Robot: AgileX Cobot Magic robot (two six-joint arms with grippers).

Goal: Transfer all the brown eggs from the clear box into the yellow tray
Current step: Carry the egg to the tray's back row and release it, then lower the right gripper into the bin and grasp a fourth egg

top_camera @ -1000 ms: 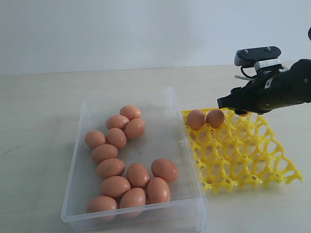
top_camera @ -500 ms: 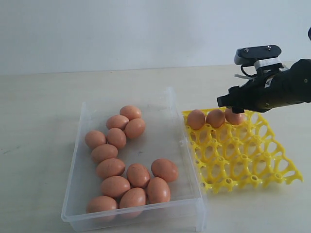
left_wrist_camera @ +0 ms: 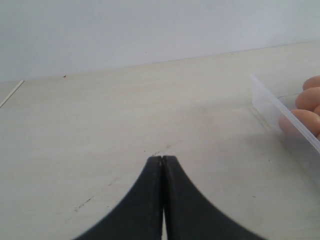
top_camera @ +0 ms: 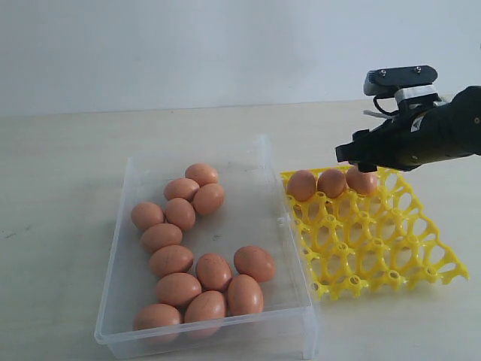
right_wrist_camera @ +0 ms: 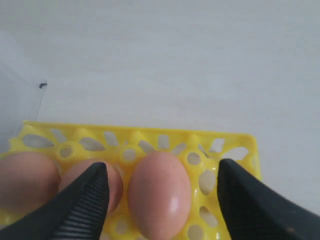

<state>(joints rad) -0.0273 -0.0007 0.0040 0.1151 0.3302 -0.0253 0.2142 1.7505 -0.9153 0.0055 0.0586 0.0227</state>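
Several brown eggs (top_camera: 180, 259) lie in the clear box (top_camera: 126, 226). The back row of the yellow tray (top_camera: 391, 259) holds three more: one (top_camera: 301, 185), a second (top_camera: 331, 183) and a third (top_camera: 361, 180). My right gripper (top_camera: 359, 159) hovers just above that third egg, open. In the right wrist view the egg (right_wrist_camera: 160, 197) rests in its cup of the tray (right_wrist_camera: 150, 136), free of both fingers of the gripper (right_wrist_camera: 162, 165). My left gripper (left_wrist_camera: 162, 158) is shut and empty over bare table beside the box (left_wrist_camera: 272, 105). It does not show in the exterior view.
The box stands close against the tray's left edge. The tray's other cups hold nothing. Pale bare tabletop (top_camera: 68, 173) surrounds both, with a white wall behind.
My right gripper has opened and lifted slightly. The third egg, hidden under it a second ago, now sits uncovered in the tray's back row.
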